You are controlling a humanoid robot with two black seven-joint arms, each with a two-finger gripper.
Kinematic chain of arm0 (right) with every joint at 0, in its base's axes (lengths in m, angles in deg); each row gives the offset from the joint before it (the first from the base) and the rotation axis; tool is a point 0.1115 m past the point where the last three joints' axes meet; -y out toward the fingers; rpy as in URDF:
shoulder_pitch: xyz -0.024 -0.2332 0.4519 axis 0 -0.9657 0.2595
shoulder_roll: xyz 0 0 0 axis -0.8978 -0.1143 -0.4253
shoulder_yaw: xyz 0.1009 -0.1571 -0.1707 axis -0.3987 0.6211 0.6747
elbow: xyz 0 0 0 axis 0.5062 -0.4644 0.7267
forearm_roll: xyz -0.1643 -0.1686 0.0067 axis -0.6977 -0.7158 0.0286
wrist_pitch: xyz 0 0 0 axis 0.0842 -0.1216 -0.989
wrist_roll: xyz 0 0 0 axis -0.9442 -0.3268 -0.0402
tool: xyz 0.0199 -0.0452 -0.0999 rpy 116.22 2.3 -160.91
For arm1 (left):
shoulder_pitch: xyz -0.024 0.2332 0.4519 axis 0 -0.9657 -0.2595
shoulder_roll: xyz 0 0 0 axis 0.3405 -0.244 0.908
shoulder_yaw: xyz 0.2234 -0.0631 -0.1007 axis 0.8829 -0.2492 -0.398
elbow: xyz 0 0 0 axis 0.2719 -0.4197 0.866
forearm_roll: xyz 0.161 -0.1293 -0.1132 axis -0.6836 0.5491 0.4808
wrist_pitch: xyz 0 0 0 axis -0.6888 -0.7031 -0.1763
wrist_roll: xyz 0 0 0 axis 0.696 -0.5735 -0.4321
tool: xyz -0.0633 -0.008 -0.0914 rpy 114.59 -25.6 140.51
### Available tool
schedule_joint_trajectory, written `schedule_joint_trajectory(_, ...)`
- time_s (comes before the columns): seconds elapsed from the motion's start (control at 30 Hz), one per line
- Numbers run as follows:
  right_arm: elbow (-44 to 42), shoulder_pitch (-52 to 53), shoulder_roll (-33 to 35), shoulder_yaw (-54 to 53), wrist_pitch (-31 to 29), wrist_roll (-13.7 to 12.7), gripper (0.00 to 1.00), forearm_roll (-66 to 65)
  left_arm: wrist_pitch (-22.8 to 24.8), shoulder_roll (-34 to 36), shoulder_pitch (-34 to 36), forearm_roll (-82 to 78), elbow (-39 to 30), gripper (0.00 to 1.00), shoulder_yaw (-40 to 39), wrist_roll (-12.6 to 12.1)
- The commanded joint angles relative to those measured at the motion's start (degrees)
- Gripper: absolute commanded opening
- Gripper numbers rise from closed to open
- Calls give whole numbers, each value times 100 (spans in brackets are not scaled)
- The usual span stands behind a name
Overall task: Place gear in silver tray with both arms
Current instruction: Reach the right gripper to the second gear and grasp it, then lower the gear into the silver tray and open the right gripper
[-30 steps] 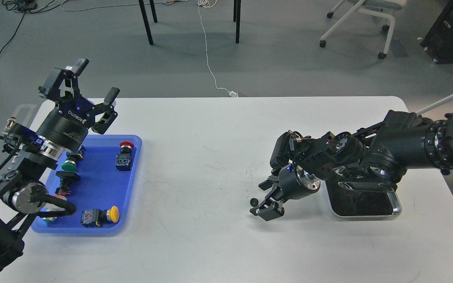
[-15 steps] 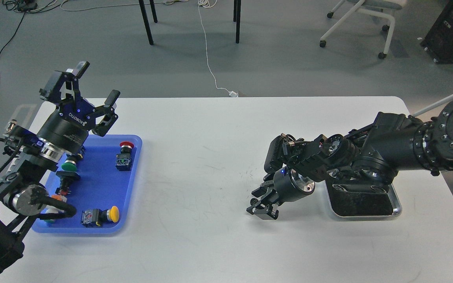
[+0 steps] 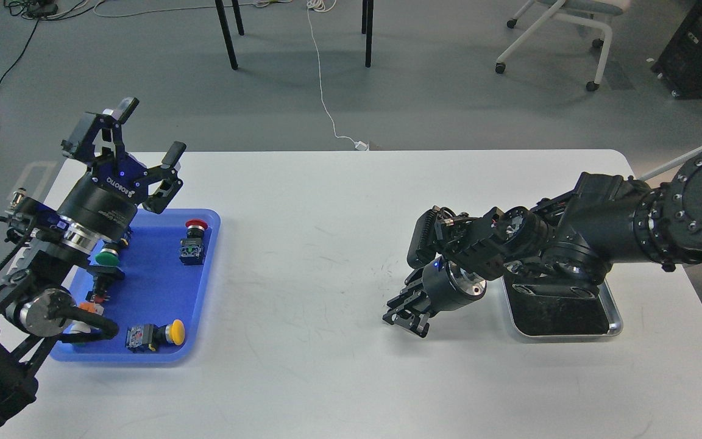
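The right gripper [image 3: 404,317] is down at the white table [image 3: 326,256], its dark fingers drawn close together just left of the silver tray [image 3: 614,317]. The gear cannot be made out between them — the fingers are too dark and small here to tell whether they are clenched on it or on nothing. Behind the gripper the right arm [image 3: 601,225] stretches in from the right edge, passing over the far part of the tray and covering that edge. The tray's dark floor shows nothing lying on the part that is visible.

The left gripper [image 3: 147,131] is raised above the far-left corner of the table with its two fingers spread wide apart, holding nothing. The left arm [image 3: 52,256] runs below it over the blue tray [image 3: 205,280]. In that tray lie several push-button switches — a red-capped one [image 3: 194,241] near the far right side, a green-capped one [image 3: 106,258] partly under the arm, and a yellow-capped one [image 3: 159,335] near the front rim.
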Motion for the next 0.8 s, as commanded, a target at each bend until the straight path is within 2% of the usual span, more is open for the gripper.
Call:
schedule_joint_trajectory(0.0, 11, 27, 14, 0, -7, 1, 13, -1, -1, 3, 4, 0, 1, 99, 0, 0)
schedule_joint_trajectory(0.2, 81, 290, 189, -35, 20, 1, 13, 34, -1, 3, 4, 0, 1, 99, -8, 0)
schedule_joint_trajectory(0.43, 660, 1011, 1445, 0, -7, 1, 13, -158, -1, -23, 4, 0, -43, 99, 36, 0)
schedule_joint_trajectory(0.57, 766, 1011, 2228, 210, -7, 1, 13, -738, -1, -76, 4, 0, -87, 99, 44, 0)
schedule_joint_trajectory(0.77, 758, 678, 2896, 589, 2, 1, 14, -775, 16, -76, 4, -9, -113, 99, 53, 0)
